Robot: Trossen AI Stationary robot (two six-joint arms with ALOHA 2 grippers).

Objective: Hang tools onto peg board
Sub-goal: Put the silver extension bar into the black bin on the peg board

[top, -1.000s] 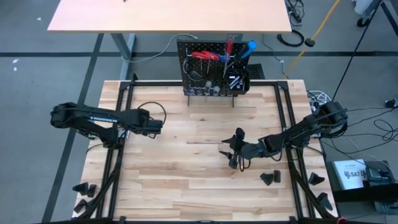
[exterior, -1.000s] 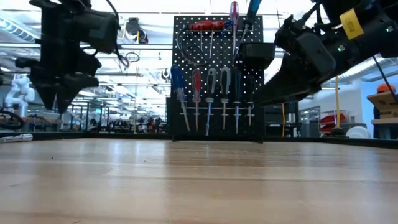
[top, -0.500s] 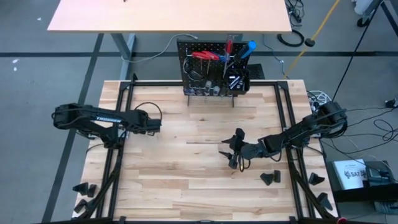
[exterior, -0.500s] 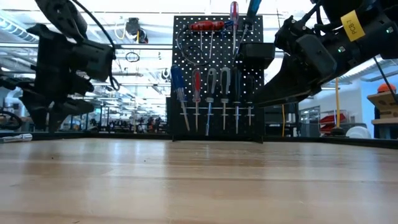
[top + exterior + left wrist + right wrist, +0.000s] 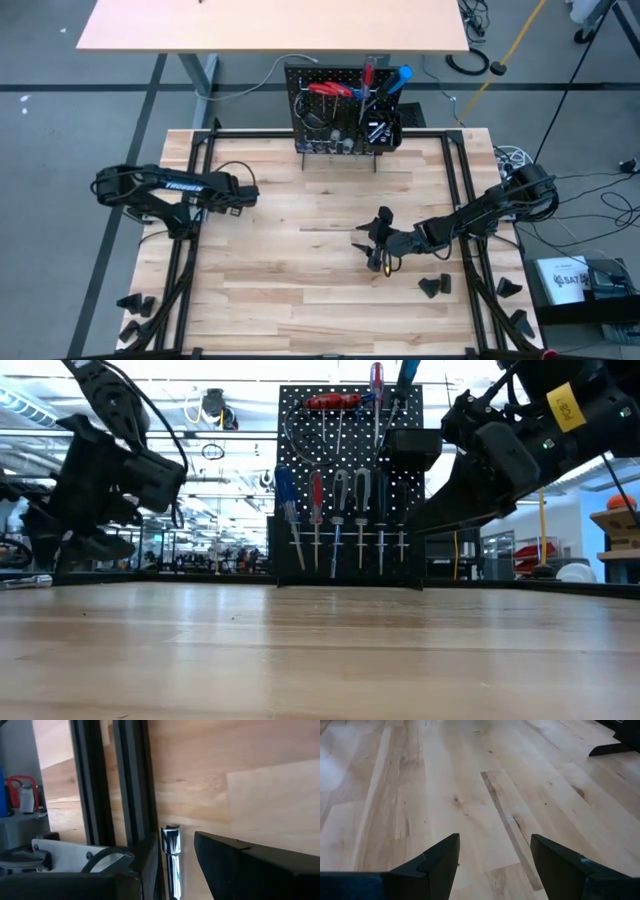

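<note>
Left gripper (image 5: 252, 193) sits over the left side of the wooden surface (image 5: 300, 290), open above a small silver metal bit (image 5: 171, 860) between its fingers. Right gripper (image 5: 372, 243) hangs low near the middle-right — jaws spread, nothing between them. At the far edge stands the peg board (image 5: 335, 110) — red pliers (image 5: 328, 89) and screwdrivers (image 5: 316, 510) hang on it.

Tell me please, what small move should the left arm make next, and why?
Probably lower its open fingers around the silver bit, then close on it. The left gripper is open above a silver metal bit and sits at the table's left edge, far from the board at the back. The right gripper waits open, mid-table.
</note>
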